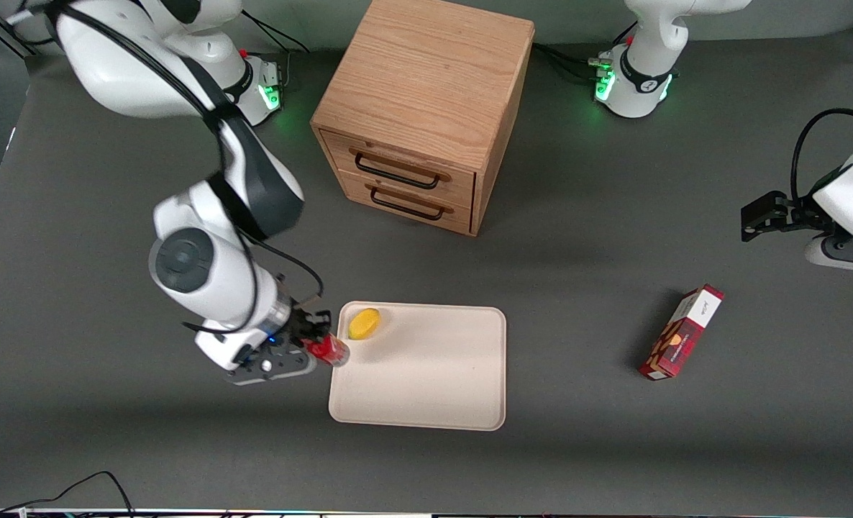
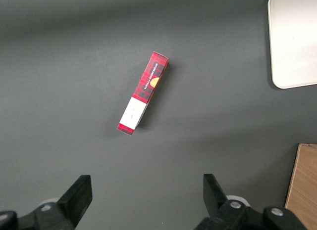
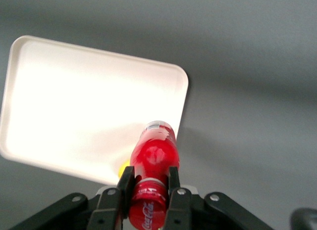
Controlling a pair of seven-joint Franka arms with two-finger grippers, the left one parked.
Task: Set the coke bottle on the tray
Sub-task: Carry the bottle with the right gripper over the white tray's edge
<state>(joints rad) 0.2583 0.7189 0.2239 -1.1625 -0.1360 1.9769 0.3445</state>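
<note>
My right gripper (image 1: pixel 320 344) is shut on the coke bottle (image 1: pixel 329 350), a small red bottle with white lettering. In the right wrist view the gripper (image 3: pixel 148 183) clamps the bottle (image 3: pixel 152 163) between its two black fingers (image 3: pixel 125 183). The bottle hangs above the edge of the cream tray (image 1: pixel 434 388) at the working arm's end. The tray also shows in the right wrist view (image 3: pixel 74 111). A yellow fruit (image 1: pixel 364 323) lies on the tray beside the bottle, a bit farther from the front camera; the bottle hides most of the fruit (image 3: pixel 122 167) in the wrist view.
A wooden two-drawer cabinet (image 1: pixel 426 108) stands farther from the front camera than the tray. A red rectangular carton (image 1: pixel 681 332) lies on the dark table toward the parked arm's end; it also shows in the left wrist view (image 2: pixel 142 92).
</note>
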